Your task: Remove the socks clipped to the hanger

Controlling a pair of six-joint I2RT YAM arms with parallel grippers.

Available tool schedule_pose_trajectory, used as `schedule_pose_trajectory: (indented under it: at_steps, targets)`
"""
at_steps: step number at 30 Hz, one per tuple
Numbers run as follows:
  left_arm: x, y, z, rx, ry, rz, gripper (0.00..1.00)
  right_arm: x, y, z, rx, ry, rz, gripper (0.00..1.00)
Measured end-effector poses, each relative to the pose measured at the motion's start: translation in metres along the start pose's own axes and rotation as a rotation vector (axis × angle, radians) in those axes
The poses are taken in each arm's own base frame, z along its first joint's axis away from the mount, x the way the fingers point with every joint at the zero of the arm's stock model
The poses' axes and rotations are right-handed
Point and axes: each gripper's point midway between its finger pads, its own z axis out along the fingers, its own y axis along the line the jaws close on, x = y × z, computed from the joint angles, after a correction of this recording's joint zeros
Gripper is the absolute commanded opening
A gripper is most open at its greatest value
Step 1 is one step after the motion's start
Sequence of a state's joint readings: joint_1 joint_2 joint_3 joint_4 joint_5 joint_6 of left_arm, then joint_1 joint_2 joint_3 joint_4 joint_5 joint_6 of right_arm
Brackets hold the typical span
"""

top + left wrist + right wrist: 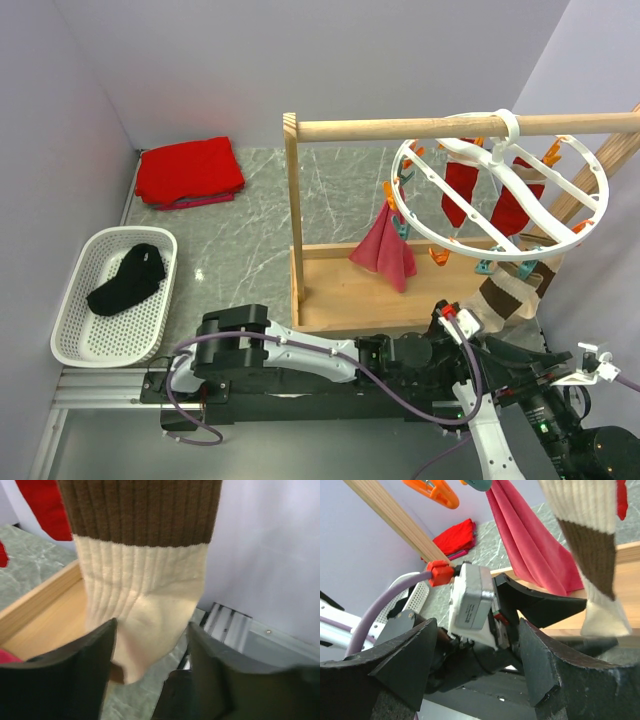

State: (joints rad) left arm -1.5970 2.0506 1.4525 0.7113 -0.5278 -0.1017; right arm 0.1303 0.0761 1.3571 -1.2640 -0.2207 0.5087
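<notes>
The white ring hanger (500, 185) hangs by its hook from the wooden rail. Two red socks (460, 195), a pink cloth (385, 250) and a brown-and-cream sock (510, 295) are clipped to it. In the left wrist view the cream toe of that sock (145, 605) hangs between the fingers of my left gripper (151, 630), whose jaws stand apart around it. My right gripper (476, 630) is open and holds nothing; it sits low at the right (535, 362), facing the left wrist. A black sock (128, 278) lies in the basket.
A white basket (75, 300) stands at the left. A folded red cloth (188, 170) lies at the back left. The wooden frame's post (294, 220) and base board (350, 290) stand mid-table. A wall runs close on the right.
</notes>
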Motion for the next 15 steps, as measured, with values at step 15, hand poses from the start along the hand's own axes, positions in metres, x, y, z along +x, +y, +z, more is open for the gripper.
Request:
schedule_pose_trajectory:
  at_steps: [15]
  targets:
    - [-0.016, 0.051, -0.045, -0.118, 0.118, 0.023, 0.11, 0.02, 0.002, 0.013, -0.045, 0.097, 0.005, 0.74]
